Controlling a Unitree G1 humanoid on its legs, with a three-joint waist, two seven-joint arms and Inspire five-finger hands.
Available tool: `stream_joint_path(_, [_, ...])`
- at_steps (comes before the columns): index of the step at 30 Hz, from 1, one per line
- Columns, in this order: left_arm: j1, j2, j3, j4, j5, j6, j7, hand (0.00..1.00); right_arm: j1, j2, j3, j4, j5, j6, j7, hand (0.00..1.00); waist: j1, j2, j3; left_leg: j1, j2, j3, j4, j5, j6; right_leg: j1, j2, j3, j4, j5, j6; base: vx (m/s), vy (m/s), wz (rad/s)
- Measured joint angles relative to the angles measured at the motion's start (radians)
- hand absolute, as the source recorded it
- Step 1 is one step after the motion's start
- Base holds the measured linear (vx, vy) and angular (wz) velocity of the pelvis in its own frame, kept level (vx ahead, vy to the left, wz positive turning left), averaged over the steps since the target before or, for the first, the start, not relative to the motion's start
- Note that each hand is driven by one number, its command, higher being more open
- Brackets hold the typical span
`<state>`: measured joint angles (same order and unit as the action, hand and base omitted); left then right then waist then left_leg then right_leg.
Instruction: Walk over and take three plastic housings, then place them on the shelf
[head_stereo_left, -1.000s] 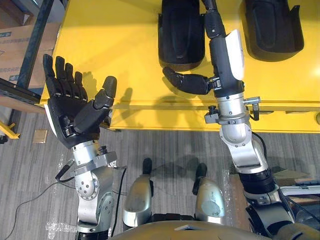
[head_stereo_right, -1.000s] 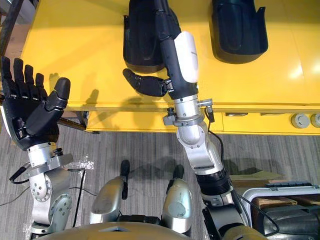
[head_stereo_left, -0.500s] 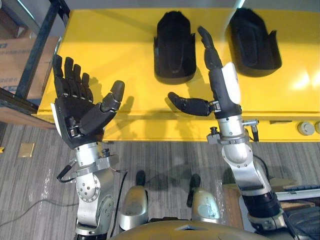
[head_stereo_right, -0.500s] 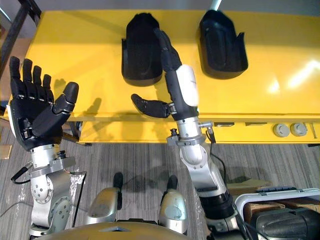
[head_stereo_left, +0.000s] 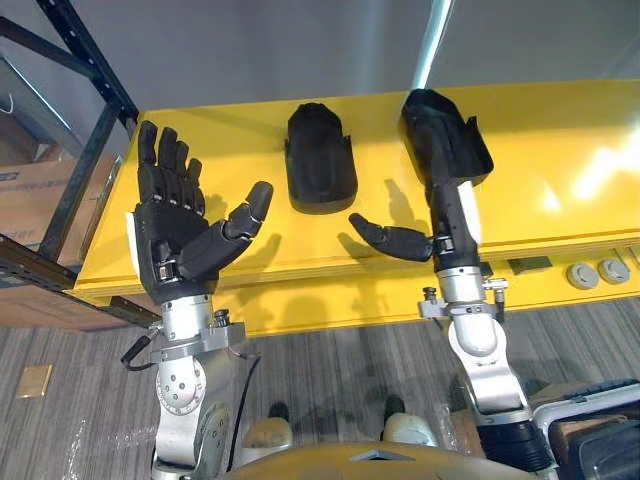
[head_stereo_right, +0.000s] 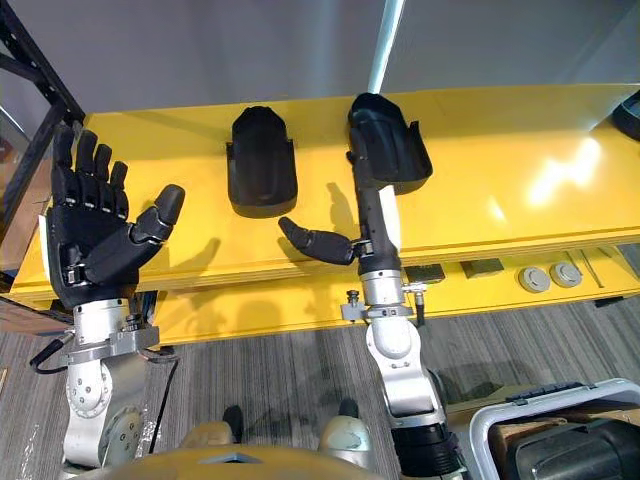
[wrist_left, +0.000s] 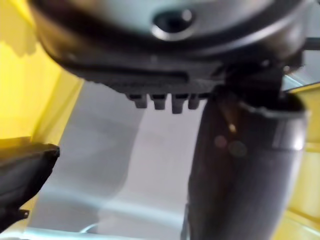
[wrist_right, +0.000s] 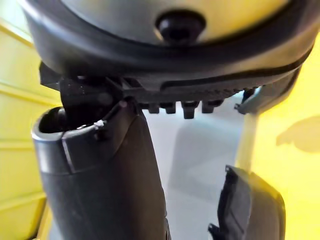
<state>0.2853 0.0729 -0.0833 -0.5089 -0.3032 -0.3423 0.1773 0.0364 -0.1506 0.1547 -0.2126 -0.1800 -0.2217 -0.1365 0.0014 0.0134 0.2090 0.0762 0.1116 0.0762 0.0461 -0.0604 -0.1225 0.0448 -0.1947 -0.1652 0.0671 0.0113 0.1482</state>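
Yellow desk (head_stereo_left: 560, 150) under a grey wall carries two black plastic housings, both with their long axis running away from the robot. The right housing (head_stereo_left: 445, 135) sits straight ahead of the right hand (head_stereo_left: 395, 238) and under its fingers; it is not gripped but merely rests on the desk (the thumb juts sideways toward its neighbour). The middle housing (head_stereo_left: 320, 160) lies flat between the two hands, nearer the right one. The left hand (head_stereo_left: 175, 235) hovers palm-up, fingers spread wide, empty. A dark shape (head_stereo_right: 632, 108), cut off at the desk's right end, may be a third.
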Motion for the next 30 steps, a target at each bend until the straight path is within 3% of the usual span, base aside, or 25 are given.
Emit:
stream_joint_path(7, [-0.004, -0.008, 0.002, 0.001, 0.0, 0.018, 0.011, 1.0, -0.097, -0.001, 0.041, 0.109, -0.011, 0.004, -0.01, 1.0, 0.008, 0.002, 0.004, -0.07, 0.002, -0.039, 0.043, 0.002, -0.003, -0.037, 0.001, -0.03, 0.014, 0.001, -0.002, -0.01, -0.014, 0.14])
stream_joint_path(13, [-0.021, -0.018, 0.005, 0.002, 0.0, 0.019, 0.029, 1.0, -0.258, -0.002, 0.035, 0.172, -0.081, 0.019, -0.078, 1.0, 0.027, 0.024, 0.076, -0.111, 0.003, -0.069, 0.081, 0.001, -0.004, -0.063, -0.002, -0.05, 0.06, -0.013, -0.019, -0.07, -0.013, 0.13])
stream_joint_path(23, [-0.058, -0.02, 0.003, 0.002, -0.001, 0.018, 0.042, 1.0, -0.378, -0.004, 0.003, 0.222, -0.228, 0.051, -0.247, 1.0, 0.027, 0.039, 0.166, -0.173, 0.0, -0.087, 0.125, 0.011, -0.006, -0.143, -0.013, -0.051, 0.15, -0.038, -0.028, -0.04, -0.008, 0.03])
stream_joint_path(30, [-0.054, -0.029, 0.002, 0.002, -0.001, 0.018, 0.041, 1.0, -0.416, -0.014, -0.007, 0.264, -0.286, 0.081, -0.293, 1.0, 0.025, 0.044, 0.187, -0.183, 0.001, -0.096, 0.123, 0.018, -0.011, -0.172, -0.018, -0.053, 0.199, -0.062, -0.032, -0.02, -0.015, 0.02])
